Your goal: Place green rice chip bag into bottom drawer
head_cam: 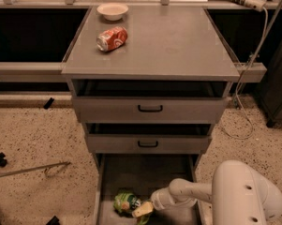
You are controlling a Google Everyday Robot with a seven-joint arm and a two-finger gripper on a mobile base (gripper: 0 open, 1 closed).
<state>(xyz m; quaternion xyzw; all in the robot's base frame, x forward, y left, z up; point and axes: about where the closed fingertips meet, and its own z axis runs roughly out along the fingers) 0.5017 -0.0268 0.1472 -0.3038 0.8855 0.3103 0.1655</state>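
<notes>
Camera view: my gripper (143,210) low inside pulled-out grey metal bottom drawer (145,177), arm reaching in from right. Crinkly light-green rice chip bag (125,202) on drawer floor, touching gripper's left side. Cannot tell if claw clamped or apart. Orange-red soda can (112,38), white bowl (112,11) well above, on cabinet top (178,41).

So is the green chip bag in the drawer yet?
In. The green rice chip bag sits between the side walls of the open bottom drawer, with the gripper down at its edge.
</notes>
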